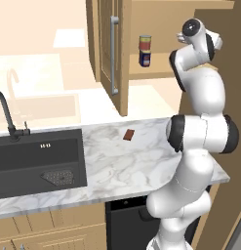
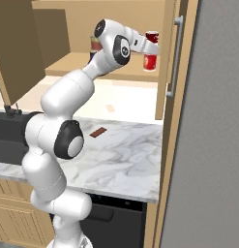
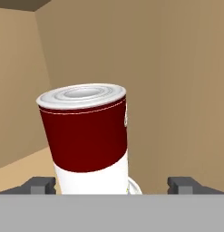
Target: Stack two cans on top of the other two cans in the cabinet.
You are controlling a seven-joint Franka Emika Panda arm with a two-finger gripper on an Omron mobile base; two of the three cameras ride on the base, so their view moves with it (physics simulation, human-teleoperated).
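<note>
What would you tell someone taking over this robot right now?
Gripper: open, with a finger on either side of an upright red-and-white can, not gripping it.
Cabinet shelf: the grey-topped can sits on the dark blue can; the upper red can sits on the lower red can.
Done: both stacks appear made.
Left: probably back the hand out gently.

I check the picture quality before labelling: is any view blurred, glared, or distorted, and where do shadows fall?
Hand view: the dark red and white can is sharp but leans from perspective. Left base view: even light, a washed-out background, the cabinet door clear. Right base view: soft shade inside the cabinet, no glare.
</note>
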